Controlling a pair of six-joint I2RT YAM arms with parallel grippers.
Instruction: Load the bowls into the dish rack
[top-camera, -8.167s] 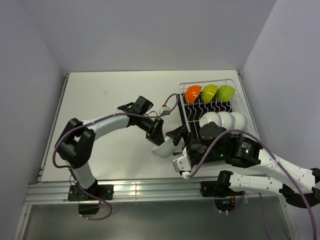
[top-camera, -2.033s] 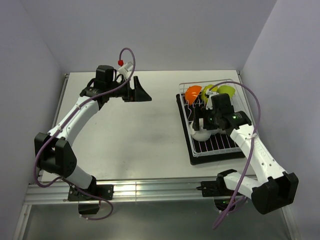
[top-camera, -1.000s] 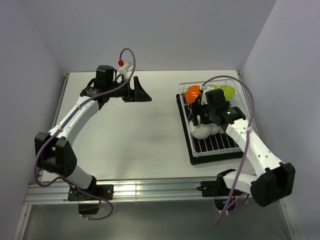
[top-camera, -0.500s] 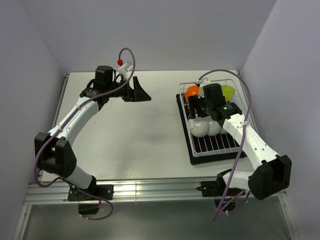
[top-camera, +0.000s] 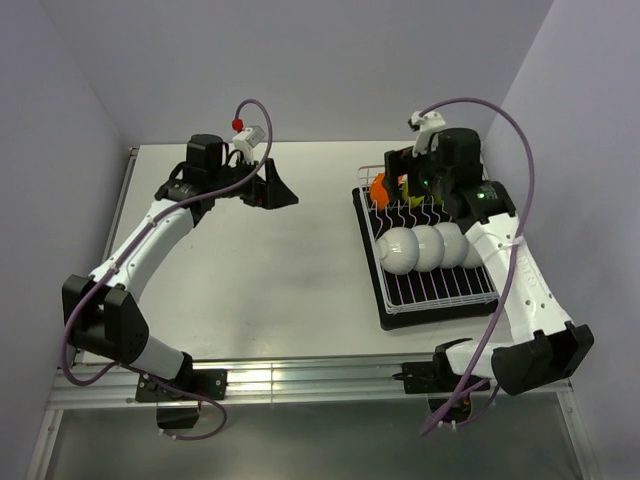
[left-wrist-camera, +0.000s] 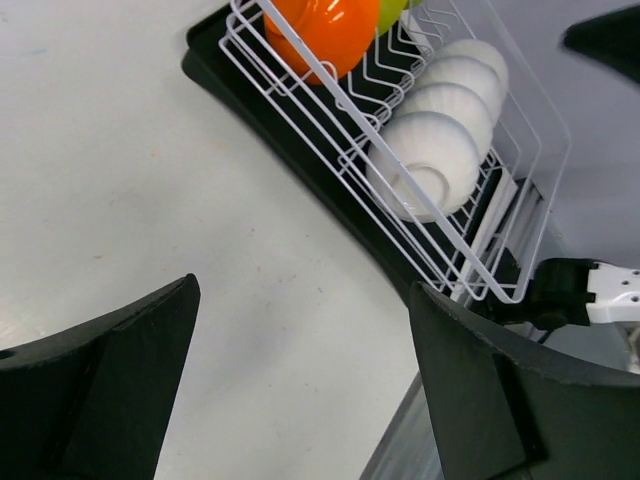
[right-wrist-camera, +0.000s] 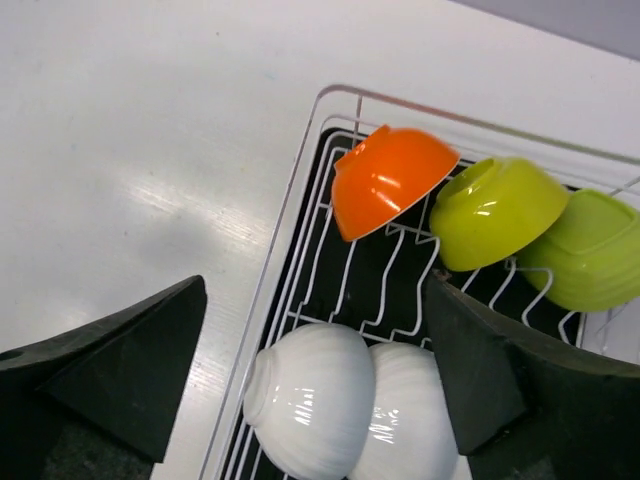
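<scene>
Right claw (right-wrist-camera: 312, 295) above racked bowls (right-wrist-camera: 308, 398)

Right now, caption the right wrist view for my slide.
Open right gripper over the loaded dish rack: orange bowl, two lime green bowls, two white bowls.

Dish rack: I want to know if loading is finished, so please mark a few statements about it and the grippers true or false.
1. Four white bowls stand in a row in the dish rack. True.
2. The orange bowl lies on the table outside the rack. False: it sits in the rack, beside a lime green bowl.
3. The right gripper is shut on a white bowl. False: it is open above the rack and holds nothing.
4. The left gripper is open and empty, over the table and away from the rack. True.
</scene>
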